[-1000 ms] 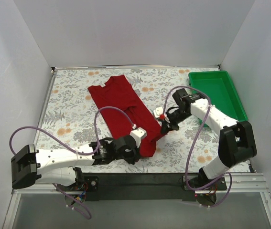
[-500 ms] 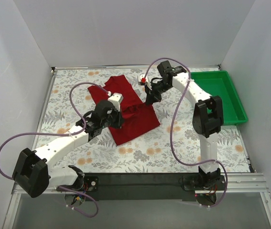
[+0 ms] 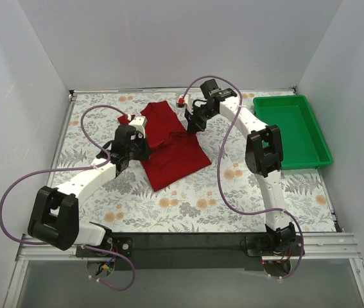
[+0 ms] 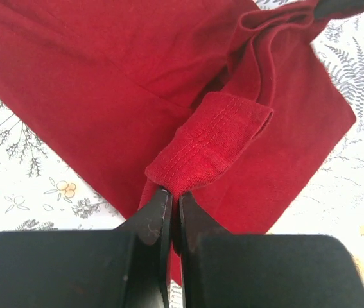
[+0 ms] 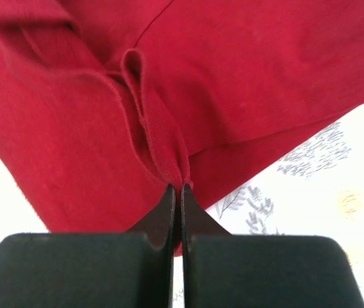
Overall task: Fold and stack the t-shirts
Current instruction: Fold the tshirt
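Note:
A dark red t-shirt [image 3: 175, 157] lies doubled over on the flowered table, towards the back. My left gripper [image 3: 146, 142] is at its left edge and my right gripper [image 3: 190, 128] at its far right edge. In the left wrist view the left gripper [image 4: 175, 196] is shut on a folded piece of stitched hem, with the t-shirt [image 4: 137, 96] spread out beyond it. In the right wrist view the right gripper [image 5: 180, 189] is shut on a pinched ridge of the t-shirt [image 5: 246, 77] at its edge.
A green plastic tray [image 3: 295, 138] stands at the back right, close to the right arm. White walls close in the table on the left, back and right. Purple cables loop off both arms over the table.
Both arms have swung from the near side of the table to the far side, carrying the shirt's near end up and over. The shirt now lies shorter, folded on itself.

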You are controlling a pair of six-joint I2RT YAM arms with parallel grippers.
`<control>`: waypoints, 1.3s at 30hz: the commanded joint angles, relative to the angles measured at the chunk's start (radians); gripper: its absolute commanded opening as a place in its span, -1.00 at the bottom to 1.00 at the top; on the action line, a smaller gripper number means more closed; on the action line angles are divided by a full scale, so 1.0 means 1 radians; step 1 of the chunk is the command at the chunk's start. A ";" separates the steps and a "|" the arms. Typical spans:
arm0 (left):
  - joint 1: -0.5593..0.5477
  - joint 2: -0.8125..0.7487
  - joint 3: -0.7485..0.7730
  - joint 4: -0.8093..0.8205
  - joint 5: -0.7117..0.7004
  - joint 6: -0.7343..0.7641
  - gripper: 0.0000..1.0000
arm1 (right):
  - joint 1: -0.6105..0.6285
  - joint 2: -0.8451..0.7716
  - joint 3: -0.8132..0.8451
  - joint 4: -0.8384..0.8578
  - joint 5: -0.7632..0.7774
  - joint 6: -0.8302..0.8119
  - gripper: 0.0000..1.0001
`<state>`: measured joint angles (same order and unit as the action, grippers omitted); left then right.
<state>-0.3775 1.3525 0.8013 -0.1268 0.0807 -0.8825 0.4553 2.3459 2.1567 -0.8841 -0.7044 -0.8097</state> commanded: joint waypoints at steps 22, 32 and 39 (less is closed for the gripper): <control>0.103 0.114 0.033 0.101 0.047 0.016 -1.00 | 0.033 0.056 0.066 0.278 0.103 0.205 -0.97; 0.112 0.154 0.055 0.113 0.056 0.024 -1.00 | 0.045 0.073 0.065 0.304 0.131 0.221 -0.97; 0.121 0.191 0.082 0.116 -0.024 -0.006 -0.93 | 0.052 0.084 0.068 0.370 0.206 0.305 -0.97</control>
<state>-0.2665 1.5345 0.8413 -0.0288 0.1123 -0.8791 0.4984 2.4268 2.1975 -0.5953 -0.5495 -0.5739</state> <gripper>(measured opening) 0.036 0.013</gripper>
